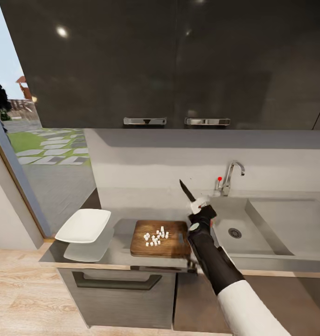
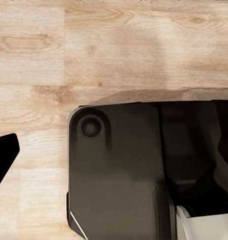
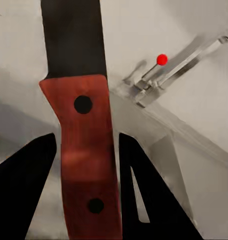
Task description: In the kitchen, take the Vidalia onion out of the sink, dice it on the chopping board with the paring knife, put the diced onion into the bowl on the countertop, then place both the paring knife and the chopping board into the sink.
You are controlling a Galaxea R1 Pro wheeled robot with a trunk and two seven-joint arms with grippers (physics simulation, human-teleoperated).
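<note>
The right gripper (image 1: 200, 205) is clamped on the paring knife (image 1: 187, 190), blade pointing toward 11 o'clock, while the diced onion (image 1: 156, 237) lies on the chopping board (image 1: 173, 247) at its 8 o'clock, the bowl (image 1: 84, 225) farther toward 9.

The right arm reaches forward and up from the near right, its white upper sleeve giving way to a black forearm and wrist. The right gripper (image 1: 197, 204) is raised at the far end of the arm, its wrist tipped so the fingers point up and away to the left. In the right wrist view its two dark fingers (image 3: 24, 185) press against either side of the paring knife (image 3: 84, 145), clamped on the red handle with the dark blade pointing onward beyond them. In the left wrist view, one dark fingertip of the left gripper (image 2: 3, 155) juts in, pointing up and to the right over the wooden floor beside the robot's own dark base.
</note>
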